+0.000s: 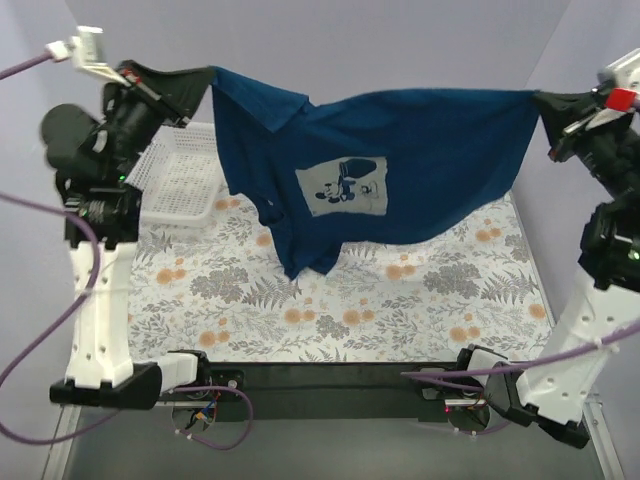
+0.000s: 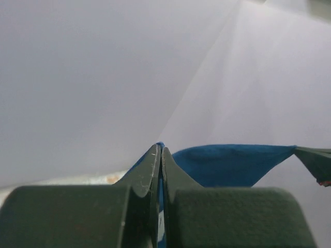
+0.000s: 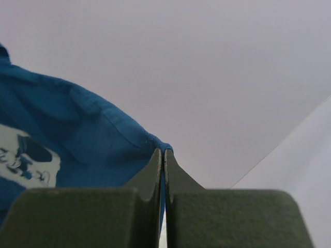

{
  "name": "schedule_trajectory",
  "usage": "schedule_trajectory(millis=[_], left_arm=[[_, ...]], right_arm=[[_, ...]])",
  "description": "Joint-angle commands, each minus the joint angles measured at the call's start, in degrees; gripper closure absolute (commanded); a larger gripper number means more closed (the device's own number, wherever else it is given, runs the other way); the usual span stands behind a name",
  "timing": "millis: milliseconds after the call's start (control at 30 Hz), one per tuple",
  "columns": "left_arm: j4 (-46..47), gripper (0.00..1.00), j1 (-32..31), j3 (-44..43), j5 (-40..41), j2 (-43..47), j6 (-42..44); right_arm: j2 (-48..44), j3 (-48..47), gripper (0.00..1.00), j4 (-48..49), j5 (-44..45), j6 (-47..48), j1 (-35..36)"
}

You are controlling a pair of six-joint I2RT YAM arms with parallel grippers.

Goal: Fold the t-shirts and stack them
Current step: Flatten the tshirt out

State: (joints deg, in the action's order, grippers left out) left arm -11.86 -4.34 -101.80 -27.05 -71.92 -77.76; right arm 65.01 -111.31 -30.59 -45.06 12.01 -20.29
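At the near edge of the table, which is covered in a floral cloth, the two arm bases stand at the left and right corners. Both arms rise toward the far side. Above the middle and far half of the table the t-shirt hangs in the air, stretched wide between the arms, with its light grey print facing the camera. Its lowest fold droops left of centre; whether that fold touches the cloth cannot be told. The left gripper is clenched on the shirt's upper left corner, and its wrist view shows blue fabric pinched between the closed fingers. The right gripper is clamped on the upper right corner in the same way. A white mesh basket sits at the far left corner, partly hidden by the left arm and the shirt.
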Motion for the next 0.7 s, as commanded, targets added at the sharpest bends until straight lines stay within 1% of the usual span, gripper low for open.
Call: schedule_trajectory(millis=[0, 33, 67, 100, 133, 200, 233, 367, 467, 533, 567, 600, 633, 667], left_arm=[[1.1, 1.00, 0.0, -8.3, 6.9, 4.3, -1.4], [0.7, 1.00, -0.1, -10.2, 8.0, 5.5, -1.4], [0.7, 1.00, -0.8, -11.6, 9.1, 6.0, -1.3], [0.7, 1.00, -1.2, -14.2, 10.8, 6.4, -1.3], [0.8, 1.00, -2.1, -15.2, 11.8, 6.8, -0.6], [0.8, 1.00, -3.0, -16.9, 13.8, 7.2, 0.5], [0.8, 1.00, -3.6, -18.1, 16.0, 7.4, 1.2], [0.7, 1.00, -7.2, -18.4, 21.1, 7.6, 5.5], [0.8, 1.00, -8.2, -15.7, 23.9, 7.8, 7.1], [3.0, 1.00, -8.9, -10.9, 23.4, 9.4, 8.0], [5.8, 1.00, -9.0, -8.9, 21.7, 10.2, 8.7], [6.7, 1.00, -9.1, -7.4, 19.8, 10.7, 9.0], [7.4, 1.00, -9.1, -4.9, 14.4, 11.1, 9.4], [8.2, 1.00, -9.1, -3.5, 11.6, 12.4, 9.6]], right_arm=[[-0.6, -12.5, 0.99, 0.7, 4.4, -6.6, -0.4], [-0.7, -16.8, 0.99, 1.8, 7.3, -7.5, -0.4], [-0.9, -18.1, 0.99, 2.8, 8.8, -8.3, -0.3], [-1.3, -18.7, 0.99, 3.8, 10.2, -9.4, -0.2], [-2.7, -18.3, 0.99, 6.2, 13.3, -9.6, 0.3], [-3.7, -18.2, 0.99, 7.5, 17.0, -9.2, 1.5], [-4.4, -18.2, 0.99, 7.9, 20.1, -8.8, 2.4], [-4.4, -17.1, 0.99, 8.2, 23.0, -7.8, 3.0], [-3.8, -15.1, 0.99, 8.4, 23.8, -7.9, 3.0], [-3.4, -13.9, 0.99, 8.6, 22.4, -7.7, 3.0], [-3.5, -12.3, 0.99, 8.5, 18.4, -7.5, 3.0], [-3.7, -11.3, 0.99, 8.5, 14.9, -6.9, 3.0], [-3.9, -10.1, 0.99, 8.5, 10.6, -5.6, 2.9], [-4.7, -8.0, 0.99, 8.9, 6.0, -5.2, 2.9]])
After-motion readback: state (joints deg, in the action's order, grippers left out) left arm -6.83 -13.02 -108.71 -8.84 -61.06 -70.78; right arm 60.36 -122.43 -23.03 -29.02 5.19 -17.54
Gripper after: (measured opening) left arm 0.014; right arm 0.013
